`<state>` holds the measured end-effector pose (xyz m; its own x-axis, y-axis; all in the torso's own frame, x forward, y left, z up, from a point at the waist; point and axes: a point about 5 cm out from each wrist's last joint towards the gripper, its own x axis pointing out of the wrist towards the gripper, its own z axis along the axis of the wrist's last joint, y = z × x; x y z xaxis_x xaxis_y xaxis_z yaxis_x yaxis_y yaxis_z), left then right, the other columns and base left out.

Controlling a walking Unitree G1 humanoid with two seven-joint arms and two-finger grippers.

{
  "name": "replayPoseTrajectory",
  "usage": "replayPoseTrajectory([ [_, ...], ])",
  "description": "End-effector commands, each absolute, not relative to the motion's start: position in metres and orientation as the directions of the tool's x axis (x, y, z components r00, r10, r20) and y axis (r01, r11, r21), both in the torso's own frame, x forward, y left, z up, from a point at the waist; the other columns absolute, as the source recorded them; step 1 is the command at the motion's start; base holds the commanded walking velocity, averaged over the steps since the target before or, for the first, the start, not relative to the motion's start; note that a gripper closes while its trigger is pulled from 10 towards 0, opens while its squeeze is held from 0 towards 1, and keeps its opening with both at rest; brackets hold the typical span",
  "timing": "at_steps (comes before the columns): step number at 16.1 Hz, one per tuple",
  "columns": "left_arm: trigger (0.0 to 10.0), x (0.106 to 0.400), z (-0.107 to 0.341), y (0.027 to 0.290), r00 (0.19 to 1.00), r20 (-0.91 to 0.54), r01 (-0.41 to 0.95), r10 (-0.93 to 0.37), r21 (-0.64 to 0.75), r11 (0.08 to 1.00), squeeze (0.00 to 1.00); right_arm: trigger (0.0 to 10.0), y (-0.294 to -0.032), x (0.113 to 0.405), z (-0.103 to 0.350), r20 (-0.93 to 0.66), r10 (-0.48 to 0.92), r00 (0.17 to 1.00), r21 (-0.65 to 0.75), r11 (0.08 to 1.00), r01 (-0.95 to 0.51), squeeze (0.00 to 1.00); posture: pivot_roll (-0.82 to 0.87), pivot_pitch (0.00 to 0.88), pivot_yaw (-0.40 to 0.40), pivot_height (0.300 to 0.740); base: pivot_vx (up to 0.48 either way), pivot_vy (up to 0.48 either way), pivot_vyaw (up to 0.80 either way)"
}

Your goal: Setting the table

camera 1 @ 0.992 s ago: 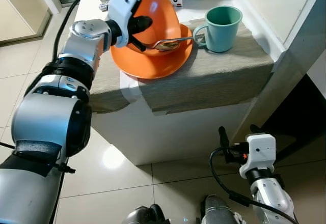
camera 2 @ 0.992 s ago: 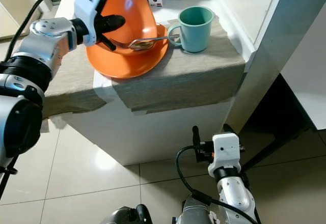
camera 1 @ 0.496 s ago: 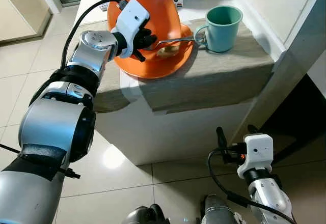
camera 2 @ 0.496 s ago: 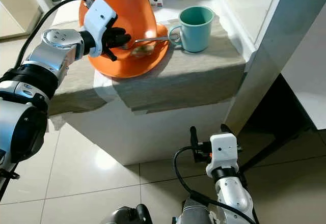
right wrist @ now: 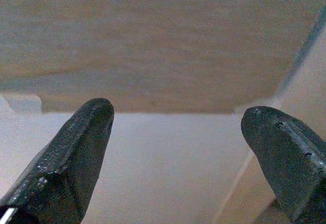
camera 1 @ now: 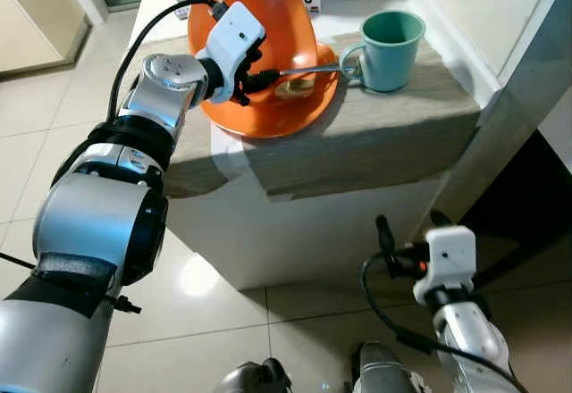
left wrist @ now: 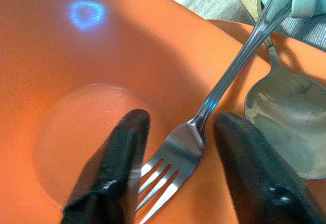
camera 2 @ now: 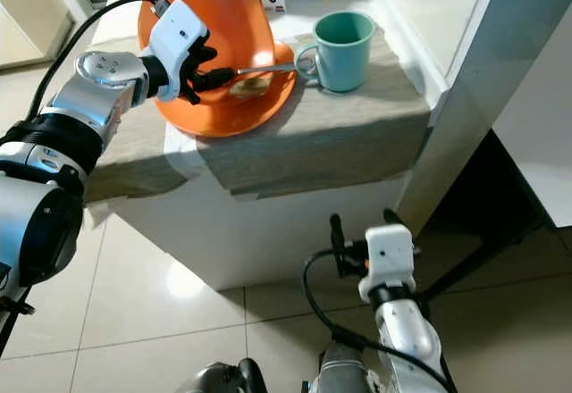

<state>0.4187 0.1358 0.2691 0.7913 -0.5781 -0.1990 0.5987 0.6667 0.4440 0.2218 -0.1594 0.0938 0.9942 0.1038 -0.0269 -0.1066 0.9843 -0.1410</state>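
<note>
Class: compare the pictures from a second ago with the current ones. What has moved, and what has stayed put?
The left tool came down from the raised rim of the orange bowl to the fork, its open fingers now either side of the fork's neck, not yet closed. The right tool, held in front of the counter a little below its top, rose slightly. The orange bowl, spoon, orange plate and green mug stayed in place.
</note>
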Motion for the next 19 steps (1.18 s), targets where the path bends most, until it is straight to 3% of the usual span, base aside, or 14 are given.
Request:
replayPoseTrajectory([
  [1, 10.0, 0.419, 0.269, 0.143, 0.798, -0.213, 0.59, -0.563, 0.461, 0.663, 1.0, 10.0, -0.156, 0.22, 0.09, -0.042, 0.121, 0.992, -0.129, 0.984, -0.125, 0.0, -0.31, 0.138, 0.15, 0.74, 0.0, 0.0, 0.0],
  [2, 10.0, 0.419, 0.269, 0.143, 0.8, -0.212, 0.589, -0.562, 0.461, 0.664, 1.0, 10.0, -0.155, 0.222, 0.09, -0.041, 0.122, 0.992, -0.129, 0.984, -0.127, 0.0, -0.31, 0.136, 0.149, 0.74, 0.0, 0.0, 0.0],
  [3, 10.0, 0.419, 0.27, 0.143, 0.801, -0.207, 0.585, -0.561, 0.468, 0.662, 0.23, 10.0, -0.153, 0.226, 0.092, -0.031, 0.125, 0.992, -0.117, 0.985, -0.128, 0.0, -0.31, 0.134, 0.146, 0.74, 0.0, 0.0, 0.0],
  [4, 10.0, 0.419, 0.274, 0.143, 0.81, -0.173, 0.57, -0.561, 0.462, 0.68, 0.0, 10.0, -0.152, 0.228, 0.094, -0.029, 0.125, 0.992, -0.119, 0.985, -0.127, 0.0, -0.31, 0.128, 0.147, 0.74, 0.0, 0.0, 0.0],
  [9, 10.0, 0.415, 0.291, 0.141, 0.817, 0.154, 0.472, -0.556, 0.374, 0.798, 0.0, 10.0, -0.148, 0.247, 0.123, 0.134, 0.155, 0.979, -0.164, 0.977, -0.132, 0.0, -0.29, 0.085, 0.121, 0.74, 0.0, 0.0, 0.0],
  [15, 10.0, 0.397, 0.302, 0.155, 0.787, 0.341, 0.411, -0.514, 0.331, 0.849, 0.0, 10.0, -0.139, 0.267, 0.121, 0.143, 0.197, 0.97, -0.162, 0.971, -0.174, 0.0, -0.22, 0.017, 0.099, 0.74, 0.0, 0.0, 0.0],
  [19, 10.0, 0.364, 0.267, 0.189, 0.883, 0.401, 0.204, -0.245, 0.143, 0.968, 0.0, 10.0, -0.13, 0.278, 0.12, 0.157, 0.212, 0.965, -0.141, 0.972, -0.19, 0.0, -0.16, 0.007, 0.091, 0.74, 0.0, 0.0, 0.0],
])
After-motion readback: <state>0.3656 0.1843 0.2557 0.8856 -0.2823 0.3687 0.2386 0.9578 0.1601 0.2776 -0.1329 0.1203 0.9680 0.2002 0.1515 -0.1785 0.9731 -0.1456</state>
